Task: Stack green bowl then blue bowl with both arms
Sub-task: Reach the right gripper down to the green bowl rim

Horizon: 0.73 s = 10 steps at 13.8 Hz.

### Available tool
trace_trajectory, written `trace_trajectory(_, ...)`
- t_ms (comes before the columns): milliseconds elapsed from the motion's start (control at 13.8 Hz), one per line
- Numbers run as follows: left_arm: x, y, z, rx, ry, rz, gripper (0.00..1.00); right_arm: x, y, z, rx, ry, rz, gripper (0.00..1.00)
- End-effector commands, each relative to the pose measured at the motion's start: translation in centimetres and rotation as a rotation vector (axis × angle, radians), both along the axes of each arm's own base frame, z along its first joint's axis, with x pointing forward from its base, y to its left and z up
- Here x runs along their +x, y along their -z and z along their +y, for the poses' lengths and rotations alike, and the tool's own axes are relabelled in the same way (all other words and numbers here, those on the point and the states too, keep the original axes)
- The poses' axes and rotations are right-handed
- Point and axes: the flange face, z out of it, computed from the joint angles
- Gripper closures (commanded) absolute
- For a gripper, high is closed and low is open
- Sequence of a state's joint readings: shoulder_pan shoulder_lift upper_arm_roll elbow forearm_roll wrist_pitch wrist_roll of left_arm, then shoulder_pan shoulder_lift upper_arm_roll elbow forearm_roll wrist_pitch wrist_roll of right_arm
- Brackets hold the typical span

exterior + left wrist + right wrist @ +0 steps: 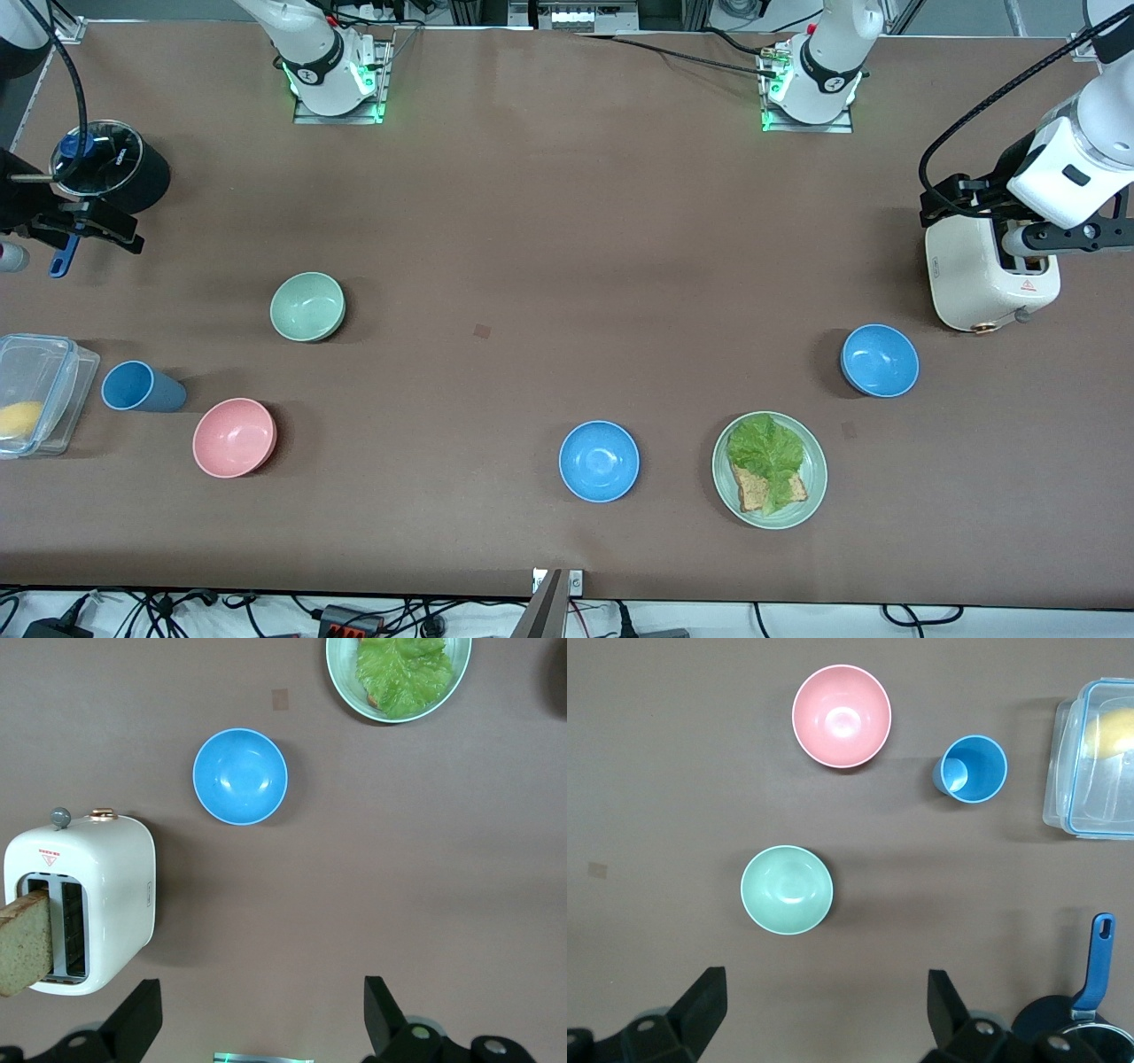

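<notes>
The pale mint-green bowl (307, 307) sits upright toward the right arm's end of the table and also shows in the right wrist view (787, 889). One blue bowl (880, 360) sits near the toaster and shows in the left wrist view (240, 776). A second, identical blue bowl (599, 461) sits nearer the front camera, beside the plate. My left gripper (1019, 221) (261, 1019) hangs open and empty above the toaster. My right gripper (75, 226) (824, 1014) hangs open and empty above the black pot's area. All bowls stand apart.
A white toaster (988, 270) holds a bread slice (22, 943). A pale-green plate (811, 505) carries lettuce and bread. A pink bowl (235, 437), a dark blue cup (142, 388), a clear container (40, 394) and a lidded black pot (106, 168) stand at the right arm's end.
</notes>
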State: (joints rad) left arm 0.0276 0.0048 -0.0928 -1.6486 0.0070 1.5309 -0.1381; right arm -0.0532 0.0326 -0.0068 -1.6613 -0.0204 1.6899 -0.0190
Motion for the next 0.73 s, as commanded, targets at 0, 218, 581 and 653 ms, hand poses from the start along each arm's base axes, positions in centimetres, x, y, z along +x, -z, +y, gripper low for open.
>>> trace_trajectory(0,0.25,-0.65,0.00,-0.014,-0.002,0.003,0.00,-0.59,-0.22,-0.11,-0.017,-0.008,-0.017,0.00)
trace_trajectory(218,0.25,-0.65,0.00,-0.015,0.000,0.003,0.00,-0.56,-0.23,0.06,-0.017,-0.012,-0.018,0.00)
trace_trajectory(581,0.27,-0.56,-0.02,-0.016,0.003,0.006,0.00,-0.47,-0.38,-0.03,-0.018,-0.010,-0.027,0.00)
trace_trajectory(653,0.28,-0.56,0.06,-0.016,0.000,0.006,0.00,-0.33,-0.15,-0.04,-0.017,-0.010,-0.026,0.00)
